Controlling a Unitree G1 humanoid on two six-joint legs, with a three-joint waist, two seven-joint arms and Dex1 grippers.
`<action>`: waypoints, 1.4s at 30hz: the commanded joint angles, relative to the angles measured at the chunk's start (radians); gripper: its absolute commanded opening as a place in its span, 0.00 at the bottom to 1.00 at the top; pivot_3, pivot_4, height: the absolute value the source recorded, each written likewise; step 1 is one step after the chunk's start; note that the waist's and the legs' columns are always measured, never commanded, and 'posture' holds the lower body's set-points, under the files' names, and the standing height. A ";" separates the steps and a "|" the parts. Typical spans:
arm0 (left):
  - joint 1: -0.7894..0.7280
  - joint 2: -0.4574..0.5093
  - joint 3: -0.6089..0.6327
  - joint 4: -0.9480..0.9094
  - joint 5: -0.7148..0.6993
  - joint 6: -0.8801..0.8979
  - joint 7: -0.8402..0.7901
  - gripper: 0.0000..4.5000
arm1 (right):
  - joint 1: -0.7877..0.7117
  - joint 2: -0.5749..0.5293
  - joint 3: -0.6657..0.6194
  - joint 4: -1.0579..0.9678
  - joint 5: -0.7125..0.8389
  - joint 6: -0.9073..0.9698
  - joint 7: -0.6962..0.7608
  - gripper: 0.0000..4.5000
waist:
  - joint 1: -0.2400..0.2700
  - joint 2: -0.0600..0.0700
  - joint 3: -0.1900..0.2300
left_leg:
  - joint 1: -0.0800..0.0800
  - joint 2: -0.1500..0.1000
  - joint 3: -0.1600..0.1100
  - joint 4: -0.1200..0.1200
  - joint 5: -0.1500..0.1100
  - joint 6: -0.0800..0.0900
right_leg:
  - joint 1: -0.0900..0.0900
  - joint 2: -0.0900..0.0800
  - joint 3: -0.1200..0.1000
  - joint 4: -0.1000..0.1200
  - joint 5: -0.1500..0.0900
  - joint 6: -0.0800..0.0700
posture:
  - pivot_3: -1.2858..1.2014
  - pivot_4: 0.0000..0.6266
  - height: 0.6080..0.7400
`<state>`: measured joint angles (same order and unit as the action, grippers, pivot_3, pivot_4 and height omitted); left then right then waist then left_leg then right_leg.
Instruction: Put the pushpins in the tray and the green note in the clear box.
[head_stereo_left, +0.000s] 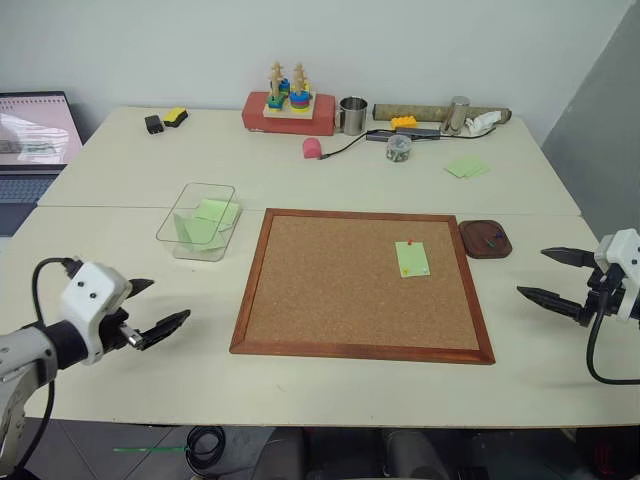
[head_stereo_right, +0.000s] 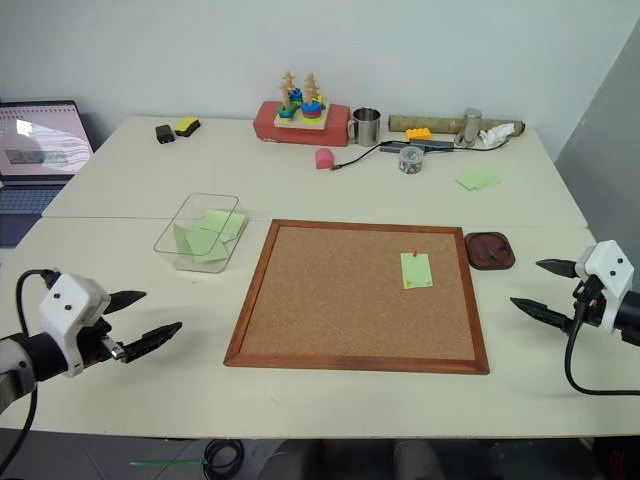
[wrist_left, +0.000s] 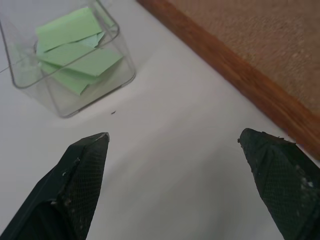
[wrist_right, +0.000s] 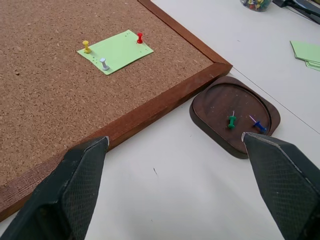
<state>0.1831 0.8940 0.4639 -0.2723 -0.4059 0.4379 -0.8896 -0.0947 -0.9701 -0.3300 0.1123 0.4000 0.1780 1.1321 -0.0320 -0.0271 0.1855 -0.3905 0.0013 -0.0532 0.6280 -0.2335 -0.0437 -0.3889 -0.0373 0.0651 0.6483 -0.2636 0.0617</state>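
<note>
Green note (wrist_right: 115, 51) pinned by red pushpin (wrist_right: 140, 37) near cork board (head_stereo_left: 340, 290) right edge, tray (wrist_right: 220, 102) just beside frame, left gripper (head_stereo_left: 150, 312) and right gripper (head_stereo_left: 546, 276) spread wide, empty, over bare table (head_stereo_left: 300, 180) margins

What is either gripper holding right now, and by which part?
Nothing is held. The left gripper and the right gripper are both open over bare table.

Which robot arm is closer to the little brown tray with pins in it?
Right. The right tool hangs open just beside the tray, off the cork board's corner. The left tool is across the board, near the clear box.
</note>
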 joint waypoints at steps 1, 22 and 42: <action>-0.088 0.005 -0.066 -0.070 -0.045 0.029 -0.012 0.92 | 0.017 0.005 -0.037 -0.060 0.028 0.016 -0.009 1.00 | 0.000 0.000 0.000 | 0.000 0.000 0.000 0.000 0.000 0.000 | 0.000 0.000 0.000 0.000 0.000 0.000 | 0.52 0.24 1.00; -0.547 -0.461 -0.681 0.276 0.164 -0.127 0.069 0.00 | -0.190 0.206 0.195 -0.249 0.055 0.291 -0.234 1.00 | 0.000 0.001 -0.001 | -0.001 -0.007 -0.002 0.003 0.000 0.000 | 0.000 0.003 0.002 0.001 0.005 0.001 | 0.52 0.24 1.00; -0.506 -0.544 -0.686 0.378 0.192 -0.162 0.073 0.00 | -0.584 0.473 0.376 0.399 -0.187 0.030 -0.300 1.00 | 0.004 0.005 -0.004 | -0.003 -0.008 -0.004 0.010 0.001 0.001 | 0.002 0.002 0.000 0.002 0.008 0.002 | 0.52 0.24 1.00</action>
<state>-0.3493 0.3571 -0.2041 0.1109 -0.2237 0.2580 -0.8170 -0.6442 -0.4975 0.0572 0.4783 0.2273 0.2640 0.8269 -0.0280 -0.0222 0.1820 -0.3937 -0.0069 -0.0570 0.6378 -0.2329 -0.0432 -0.3874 -0.0354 0.0653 0.6500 -0.2551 0.0637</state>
